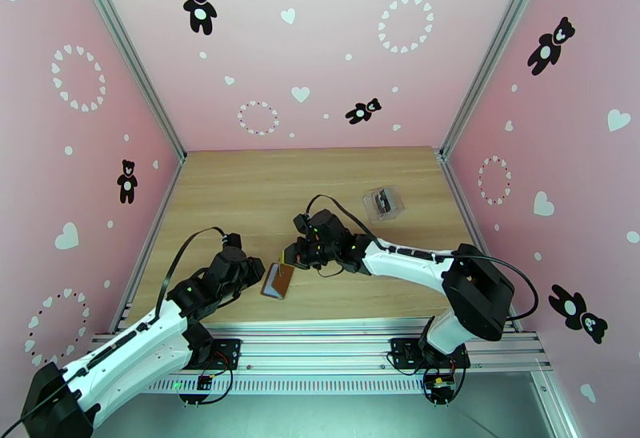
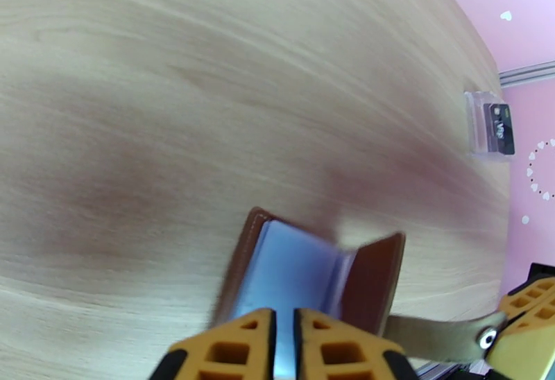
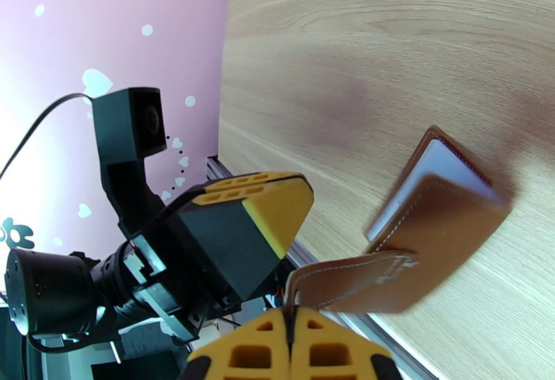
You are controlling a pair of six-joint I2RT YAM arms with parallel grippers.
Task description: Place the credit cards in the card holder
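The card holder (image 1: 278, 280) sits half open between the grippers near the table's (image 1: 240, 192) front edge, its long axis roughly twelve-to-six in the top view. The left gripper (image 2: 284, 347) is nearly closed, just short of the greyish inner pocket (image 2: 291, 270). The right gripper (image 3: 288, 347) is pinched tight on the snap tab (image 3: 347, 281). The credit cards (image 1: 386, 201) lie in a clear case (image 1: 370, 200) at two o'clock from the holder, and their pale print is only partly readable.

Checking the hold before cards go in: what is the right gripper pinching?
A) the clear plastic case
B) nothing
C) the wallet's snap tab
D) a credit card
C: the right gripper has its fingers closed on the snap tab of the brown card holder.
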